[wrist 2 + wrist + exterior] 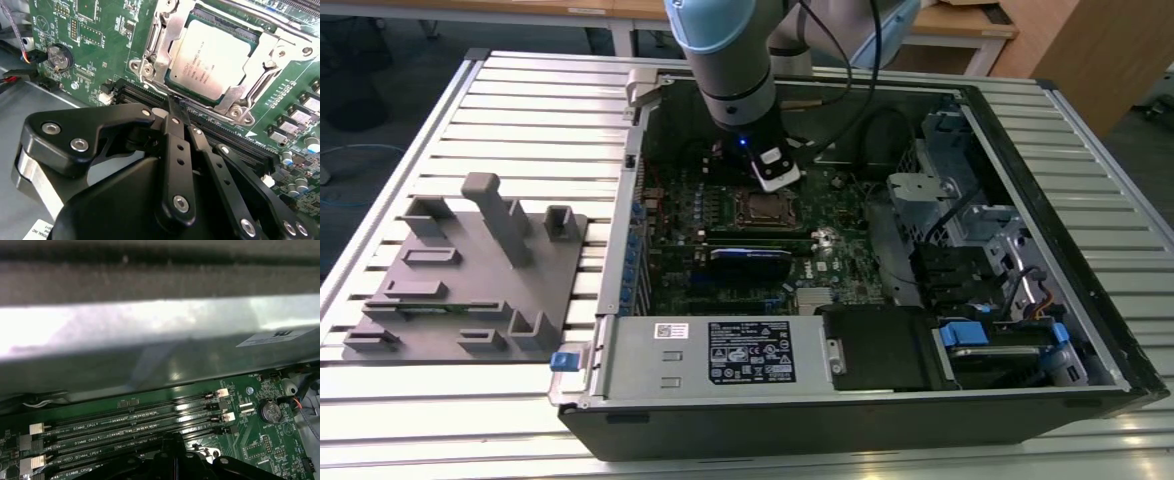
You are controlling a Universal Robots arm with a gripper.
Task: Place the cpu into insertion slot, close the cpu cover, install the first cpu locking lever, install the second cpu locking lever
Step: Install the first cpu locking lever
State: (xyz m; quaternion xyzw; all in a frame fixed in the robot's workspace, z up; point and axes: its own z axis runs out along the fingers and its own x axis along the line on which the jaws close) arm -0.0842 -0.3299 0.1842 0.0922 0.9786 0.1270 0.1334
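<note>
The arm reaches down into the open computer case (1067,330), which lies on its side on a slatted desk (520,90). In the exterior view the gripper (778,172) hangs over the green motherboard (720,270), just at the 12 o'clock side of the insertion slot (759,208).

In the second wrist view the gripper (178,111) has its fingers (176,130) pressed together with nothing between them, the tip just at the 6 o'clock edge of the slot (150,35). The cpu (212,60) sits flat inside the slot, its silver-grey top showing. The cpu cover (240,102) lies down around it as a shiny frame, its cut-out middle leaving the chip's top bare. Whether the locking levers are latched cannot be told. A round coin battery (59,56) sits on the board at 9 o'clock from the slot, well apart.

In the first wrist view, long memory slots (130,422) run across the board, with the case wall (150,325) beyond them.

At 6 o'clock in the exterior view a silver labelled power supply (720,355) lies in the case. A grey fixture (467,270) stands on the desk at 9 o'clock, apart from the case.
</note>
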